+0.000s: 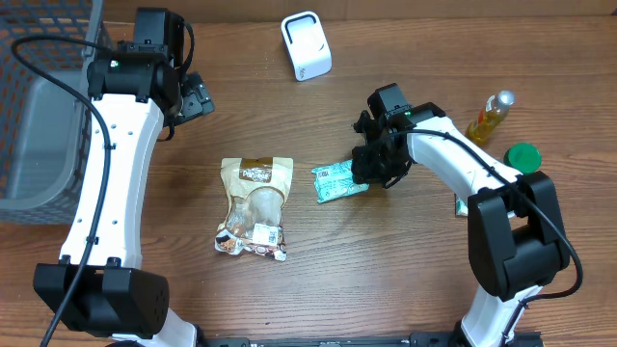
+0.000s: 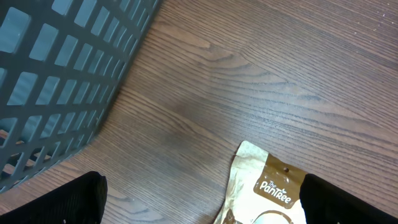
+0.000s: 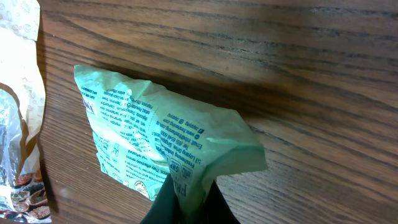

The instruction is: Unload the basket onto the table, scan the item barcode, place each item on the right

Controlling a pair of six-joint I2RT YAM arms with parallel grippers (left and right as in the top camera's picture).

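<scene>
Overhead: we look straight down, far, whole table (image 1: 318,289) in frame. Left wrist: we sit close, tilted onto wood, basket (image 2: 56,74), brown pouch (image 2: 267,186). Right wrist: closest, on green packet (image 3: 161,143); brown pouch (image 3: 15,124) shared by all views.

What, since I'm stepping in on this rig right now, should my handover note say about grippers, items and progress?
Left gripper: open, empty, near the basket.
Right gripper: shut on the green packet, pinching its right edge.
White scanner: upright on the far side, apart from the packet.
Brown pouch: lying flat, not gripped.
Done: packet gripped.
Left: bring its barcode to the scanner.
</scene>
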